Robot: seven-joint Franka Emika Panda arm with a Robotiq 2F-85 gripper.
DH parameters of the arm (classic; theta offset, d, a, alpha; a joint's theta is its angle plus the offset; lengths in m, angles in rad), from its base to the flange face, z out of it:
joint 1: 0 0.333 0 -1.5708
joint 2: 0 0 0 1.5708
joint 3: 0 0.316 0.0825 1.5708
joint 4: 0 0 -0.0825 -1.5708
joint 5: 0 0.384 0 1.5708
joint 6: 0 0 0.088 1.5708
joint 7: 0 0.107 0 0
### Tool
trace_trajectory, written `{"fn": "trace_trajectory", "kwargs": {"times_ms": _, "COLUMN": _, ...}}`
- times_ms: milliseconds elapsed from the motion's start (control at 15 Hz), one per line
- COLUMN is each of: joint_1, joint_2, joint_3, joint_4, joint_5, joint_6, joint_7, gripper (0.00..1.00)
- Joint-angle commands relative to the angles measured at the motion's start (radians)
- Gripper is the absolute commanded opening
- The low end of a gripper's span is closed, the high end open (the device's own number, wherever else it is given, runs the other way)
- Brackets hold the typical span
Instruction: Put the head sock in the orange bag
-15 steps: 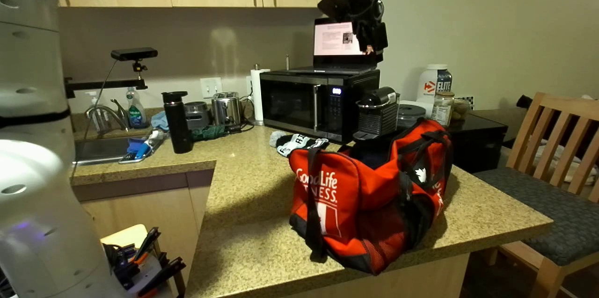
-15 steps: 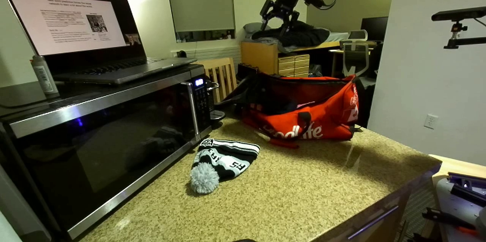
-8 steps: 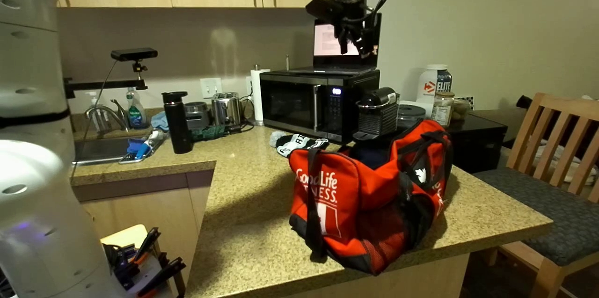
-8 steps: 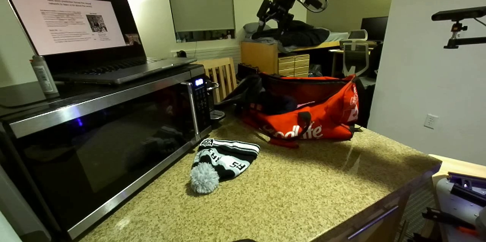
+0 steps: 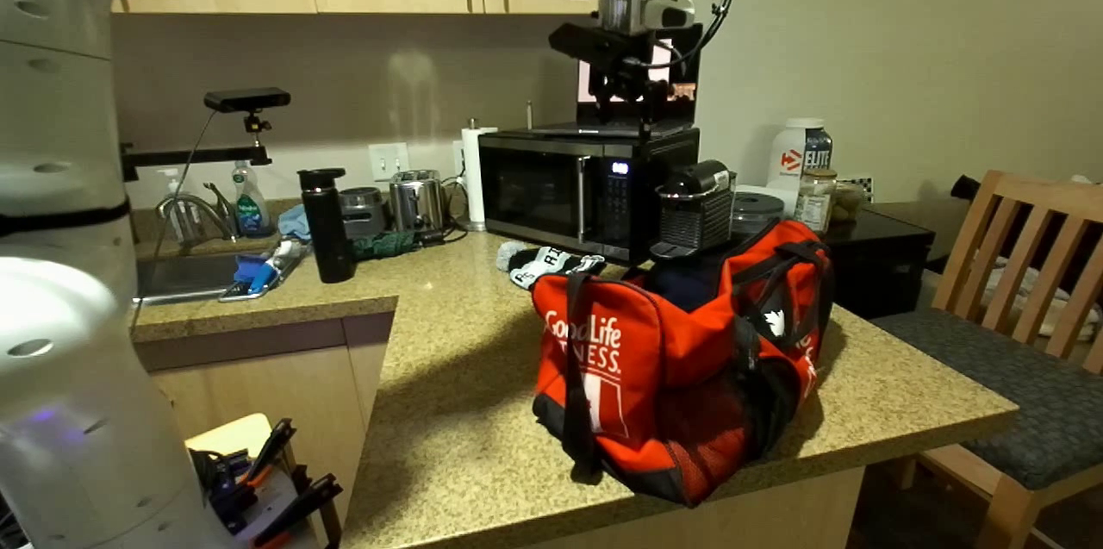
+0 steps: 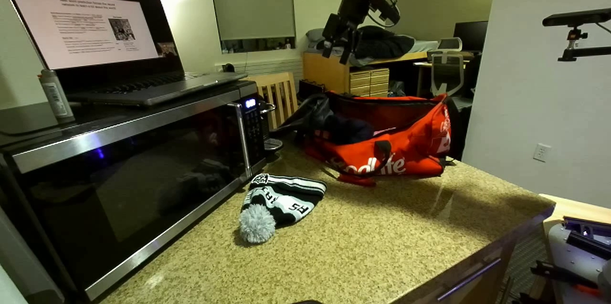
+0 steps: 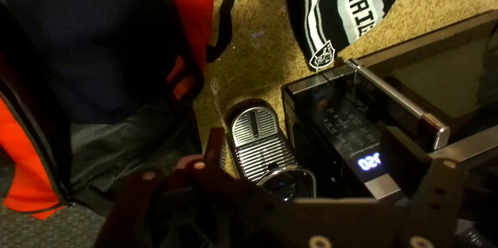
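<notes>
A limp black knit hat with white and grey bands and a grey pompom, which I take as the head sock [image 6: 286, 199], lies flat on the counter beside the microwave. It also shows in an exterior view [image 5: 551, 263] and the wrist view [image 7: 330, 6]. The orange bag [image 5: 642, 342] stands unzipped on the counter, its opening facing up. Dark fabric [image 7: 97, 53] lies inside it. My gripper [image 6: 336, 56] is open and empty, well above the counter. In the wrist view the gripper [image 7: 311, 146] has its fingers wide apart above the coffee machine and microwave, touching nothing visible.
The microwave [image 5: 543, 187] with a laptop [image 6: 157, 87] on top stands beside the hat. The coffee machine [image 7: 258, 135] stands between microwave and bag. A black strap [image 7: 225, 22] hangs on the bag's hat side. A black tumbler [image 5: 326, 226] stands near the sink.
My gripper has moved down, and toward the left in both exterior views, staying open. The hat and bag have not moved.
</notes>
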Motion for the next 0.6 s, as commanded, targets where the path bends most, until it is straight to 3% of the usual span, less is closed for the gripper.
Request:
{"fn": "trace_trajectory", "kwargs": {"times_ms": 0, "joint_1": 0.006, "joint_2": -0.014, "joint_3": 0.017, "joint_4": -0.019, "joint_5": 0.005, "joint_6": -0.032, "joint_7": -0.085, "gripper": 1.00}}
{"fn": "trace_trajectory", "kwargs": {"times_ms": 533, "joint_1": 0.043, "joint_2": -0.077, "joint_3": 0.026, "joint_4": -0.046, "joint_5": -0.058, "joint_6": -0.187, "joint_7": -0.067, "gripper": 1.00}}
